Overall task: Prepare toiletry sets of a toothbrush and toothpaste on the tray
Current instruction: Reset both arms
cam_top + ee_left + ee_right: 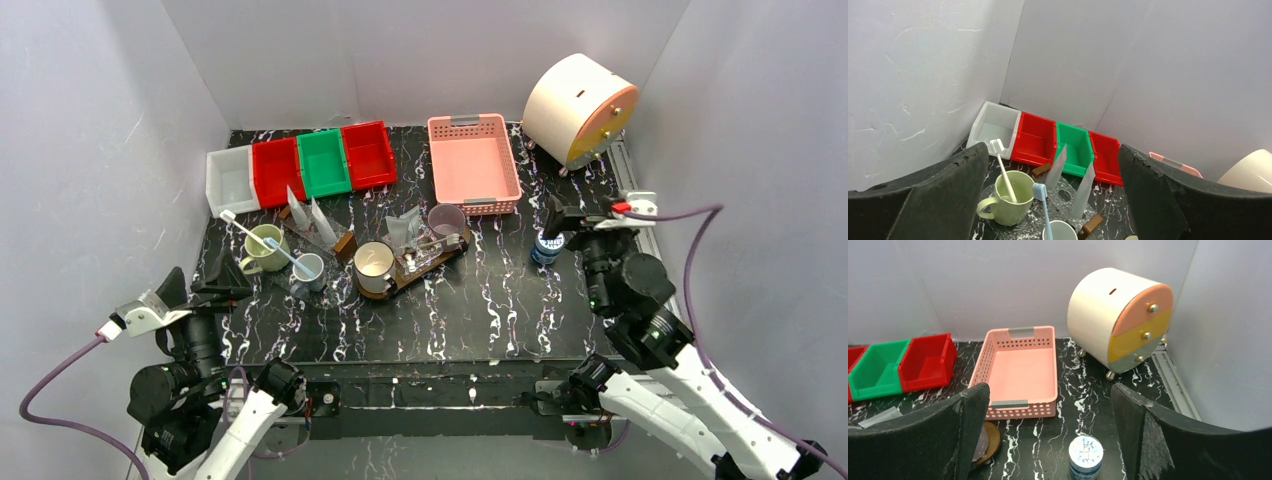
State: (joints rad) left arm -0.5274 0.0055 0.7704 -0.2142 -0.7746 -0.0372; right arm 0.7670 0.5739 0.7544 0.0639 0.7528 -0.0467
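Tray [442, 261] lying ahead-right of left pincer [1053, 195], jaws wide, empty; green mug [1010, 202] just ahead. Right pincer [1048, 440] wide, empty; blue tin [1086, 456] just ahead.

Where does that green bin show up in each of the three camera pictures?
Top view: green bin, back row, left of middle.
Left wrist view: green bin, centre, slightly low.
Right wrist view: green bin, far left edge.
Shared landmark: the red bin on its right, visible in all three.
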